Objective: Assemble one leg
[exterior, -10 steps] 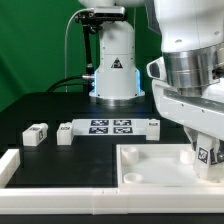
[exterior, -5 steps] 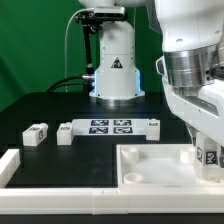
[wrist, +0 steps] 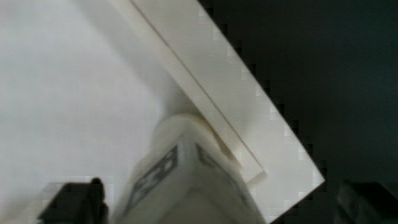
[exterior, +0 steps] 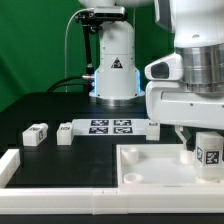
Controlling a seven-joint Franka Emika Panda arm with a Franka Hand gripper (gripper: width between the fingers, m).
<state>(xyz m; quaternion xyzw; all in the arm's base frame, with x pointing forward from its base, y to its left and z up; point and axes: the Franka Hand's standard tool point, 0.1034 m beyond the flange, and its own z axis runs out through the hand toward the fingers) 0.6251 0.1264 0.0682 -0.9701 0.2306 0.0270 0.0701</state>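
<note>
One leg (exterior: 209, 152), a small white block with a black-and-white tag, stands upright at the near corner of the white square panel (exterior: 150, 165), on the exterior view's right. My gripper (exterior: 203, 148) hangs over it with a finger on either side. In the wrist view the leg (wrist: 192, 175) rises between the fingers, and a strip of panel shows between it and the left finger (wrist: 75, 202). The jaws look open around the leg. Two more legs (exterior: 36, 134) (exterior: 66, 131) lie on the black table on the exterior view's left.
The marker board (exterior: 112, 126) lies at the table's middle, with a small white part (exterior: 153, 124) at its end. A white L-shaped rail (exterior: 12, 165) runs along the front left. The robot's base (exterior: 115, 70) stands behind.
The hand has turned about its vertical axis over the leg and now shows its broad side. The leg has stayed at the panel's corner.
</note>
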